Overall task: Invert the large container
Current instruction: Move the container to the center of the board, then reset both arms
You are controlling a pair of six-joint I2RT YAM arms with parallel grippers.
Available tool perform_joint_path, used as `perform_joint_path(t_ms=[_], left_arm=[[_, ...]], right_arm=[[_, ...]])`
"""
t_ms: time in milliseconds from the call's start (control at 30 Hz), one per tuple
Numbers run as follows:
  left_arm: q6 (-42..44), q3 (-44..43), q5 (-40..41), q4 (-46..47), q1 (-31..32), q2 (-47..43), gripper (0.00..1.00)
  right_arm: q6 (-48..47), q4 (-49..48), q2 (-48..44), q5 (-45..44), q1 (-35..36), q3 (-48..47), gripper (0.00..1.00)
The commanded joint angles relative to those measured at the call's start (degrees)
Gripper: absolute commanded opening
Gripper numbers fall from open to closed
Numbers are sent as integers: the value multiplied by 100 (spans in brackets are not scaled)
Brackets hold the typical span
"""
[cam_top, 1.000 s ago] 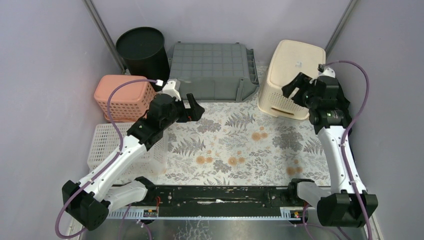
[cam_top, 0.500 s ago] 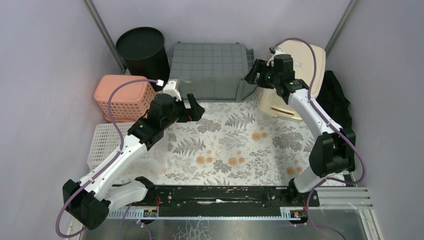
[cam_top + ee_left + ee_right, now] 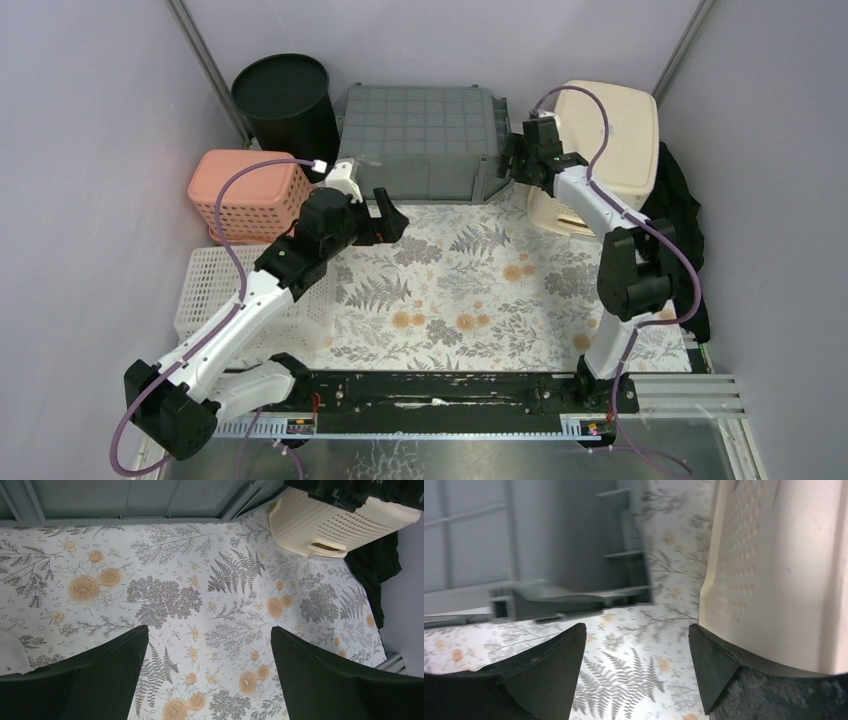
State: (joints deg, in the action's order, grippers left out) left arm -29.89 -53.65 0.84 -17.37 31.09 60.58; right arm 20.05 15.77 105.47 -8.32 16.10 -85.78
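Note:
The large grey container (image 3: pixel 420 140) stands at the back centre with its gridded underside facing up; it also fills the top of the left wrist view (image 3: pixel 125 500). My right gripper (image 3: pixel 512 160) hangs open at the container's right end, in the gap between it and a cream basket (image 3: pixel 610 130). The right wrist view shows the ribbed grey container (image 3: pixel 524 545) on the left, the cream basket (image 3: pixel 774 570) on the right, and my right gripper (image 3: pixel 637 635) empty over the mat. My left gripper (image 3: pixel 392 215) is open just in front of the container, and my left gripper (image 3: pixel 210 635) holds nothing.
A black bucket (image 3: pixel 285 95) stands at the back left, a pink basket (image 3: pixel 248 195) in front of it and a white mesh basket (image 3: pixel 215 290) nearer still. A black cloth-like heap (image 3: pixel 680 200) lies by the right wall. A floral mat (image 3: pixel 470 290) covers the middle.
My right arm has swung left from above the cream basket to the gap beside the grey container's right end. The left arm has not moved.

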Motion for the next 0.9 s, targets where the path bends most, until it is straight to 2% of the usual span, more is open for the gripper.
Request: perform_joint_path(t_ms=[0, 167, 300, 433, 500, 533, 767, 867], left_arm=[[115, -37, 126, -31, 12, -133, 100], [105, 116, 133, 105, 11, -105, 100], [110, 315, 199, 299, 12, -70, 100], [168, 683, 454, 677, 5, -133, 100], [244, 923, 646, 950, 7, -196, 100], [296, 1054, 793, 1090, -9, -234, 100], [689, 1962, 1461, 1952, -435, -391, 100], [1120, 2218, 1843, 2217, -479, -373, 100]], right_arm=[[-19, 207, -603, -598, -738, 559, 82], [-167, -92, -1176, -119, -1394, 1285, 83], [-251, -267, -1515, 146, -1408, 1772, 84], [-236, -1019, -2095, 478, -1408, 2846, 88], [-348, -1380, -2390, 575, -1408, 3381, 98], [-399, -1602, -2557, 599, -1408, 3682, 100], [-721, -3200, -3408, 452, -1408, 5239, 99], [-953, -4243, -3633, 494, -1399, 5918, 99]])
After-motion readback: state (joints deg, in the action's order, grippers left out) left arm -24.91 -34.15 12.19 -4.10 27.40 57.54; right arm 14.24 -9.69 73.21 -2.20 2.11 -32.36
